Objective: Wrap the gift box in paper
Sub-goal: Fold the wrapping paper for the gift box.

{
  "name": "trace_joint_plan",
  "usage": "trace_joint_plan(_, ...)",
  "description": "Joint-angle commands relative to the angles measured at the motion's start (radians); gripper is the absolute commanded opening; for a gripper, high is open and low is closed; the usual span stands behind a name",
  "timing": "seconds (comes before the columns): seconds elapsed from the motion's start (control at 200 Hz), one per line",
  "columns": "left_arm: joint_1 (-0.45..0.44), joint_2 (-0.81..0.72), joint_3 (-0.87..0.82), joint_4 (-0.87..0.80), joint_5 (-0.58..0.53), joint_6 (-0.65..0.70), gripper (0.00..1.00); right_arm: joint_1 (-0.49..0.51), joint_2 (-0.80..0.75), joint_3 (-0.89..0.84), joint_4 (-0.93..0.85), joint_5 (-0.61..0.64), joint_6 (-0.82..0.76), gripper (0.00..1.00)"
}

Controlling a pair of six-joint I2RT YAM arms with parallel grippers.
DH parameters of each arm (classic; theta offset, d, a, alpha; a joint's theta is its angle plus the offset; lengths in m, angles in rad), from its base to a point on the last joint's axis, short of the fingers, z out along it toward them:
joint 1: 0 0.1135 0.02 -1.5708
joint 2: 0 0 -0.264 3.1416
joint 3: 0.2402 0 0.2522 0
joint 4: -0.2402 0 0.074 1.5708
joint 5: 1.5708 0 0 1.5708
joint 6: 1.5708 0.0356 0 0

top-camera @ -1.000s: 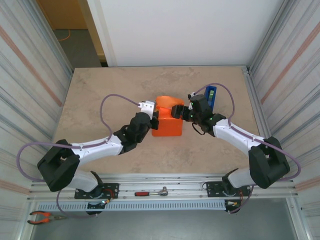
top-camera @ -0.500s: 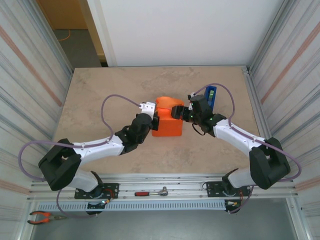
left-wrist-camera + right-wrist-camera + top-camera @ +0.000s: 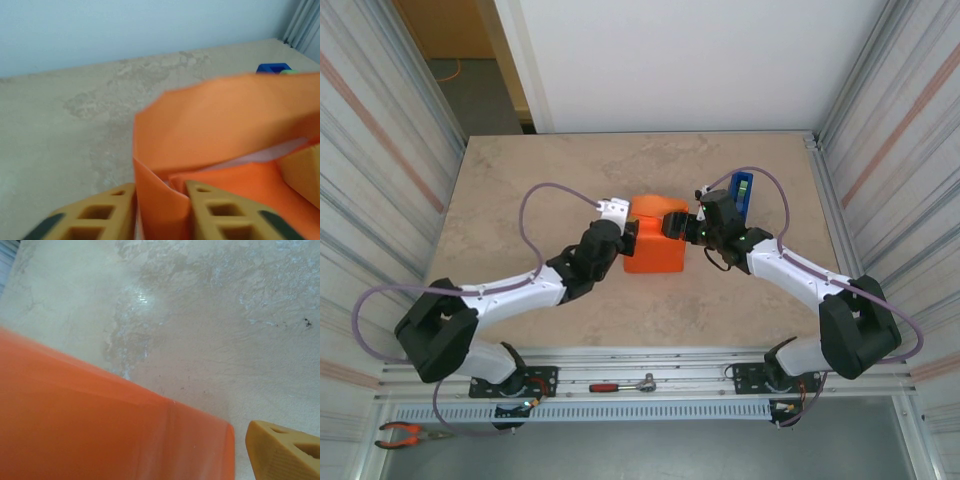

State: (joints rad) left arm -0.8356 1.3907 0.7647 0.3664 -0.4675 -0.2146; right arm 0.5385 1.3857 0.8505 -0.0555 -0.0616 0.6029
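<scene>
Box point(image 3: 656, 256) sat mid-table, already skinned in paper point(image 3: 220, 115), w/ both arms converged on it.

L gripper point(image 3: 160, 190): at box's left-far corner, fingers point(image 3: 227, 215) part open and opening around a standing fold of paper, fold upright between them. Behind the fold a loose flap stood up, white underside showing at the seam, so the far end was not yet closed.

R gripper point(image 3: 672, 222): at box's right-far corner, just beside the paper wall. Wrist cam caught one finger point(image 3: 282, 450) next to the orange face, apart from it. Open.

Key relation: box top lay to the right of and nearer than L's fingers, R directly opposite across the far end. Box roughly square, slightly longer near-far. Judgement: the next fold needs L to carry the flap rightward and down toward R. L is the nearer arm, since it is at the flap.

Tape dispenser point(image 3: 742, 190) stood behind R, well clear of the box.
</scene>
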Motion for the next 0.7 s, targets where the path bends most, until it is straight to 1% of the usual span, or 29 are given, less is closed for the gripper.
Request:
trace_joint_plan(0.0, 0.060, -0.105, -0.002, 0.012, 0.048, -0.068, 0.58, 0.017, 0.010, -0.025, -0.115, -0.021, -0.006, 0.87)
trace_joint_plan(0.03, 0.072, -0.125, -0.012, 0.008, 0.054, -0.083, 0.64, 0.017, 0.011, -0.025, -0.115, -0.020, -0.006, 0.87)
trace_joint_plan(0.085, 0.089, -0.158, -0.032, 0.001, 0.075, -0.096, 0.70, 0.017, 0.012, -0.025, -0.116, -0.021, -0.006, 0.87)
trace_joint_plan(0.15, 0.095, -0.185, -0.050, -0.013, 0.091, -0.101, 0.76, 0.017, 0.012, -0.025, -0.116, -0.021, -0.005, 0.87)
trace_joint_plan(0.251, 0.090, -0.194, -0.065, -0.028, 0.135, -0.107, 0.81, 0.017, 0.013, -0.027, -0.116, -0.021, -0.005, 0.87)
trace_joint_plan(0.451, 0.033, -0.119, -0.060, 0.004, 0.123, -0.092, 0.85, 0.017, 0.022, -0.025, -0.117, -0.024, -0.003, 0.87)
trace_joint_plan(0.556, 0.026, -0.058, -0.035, 0.029, 0.105, -0.084, 0.85, 0.017, 0.022, -0.029, -0.115, -0.023, -0.003, 0.87)
trace_joint_plan(0.691, 0.026, 0.012, 0.008, 0.052, 0.049, -0.057, 0.85, 0.017, 0.021, -0.031, -0.120, -0.022, -0.003, 0.87)
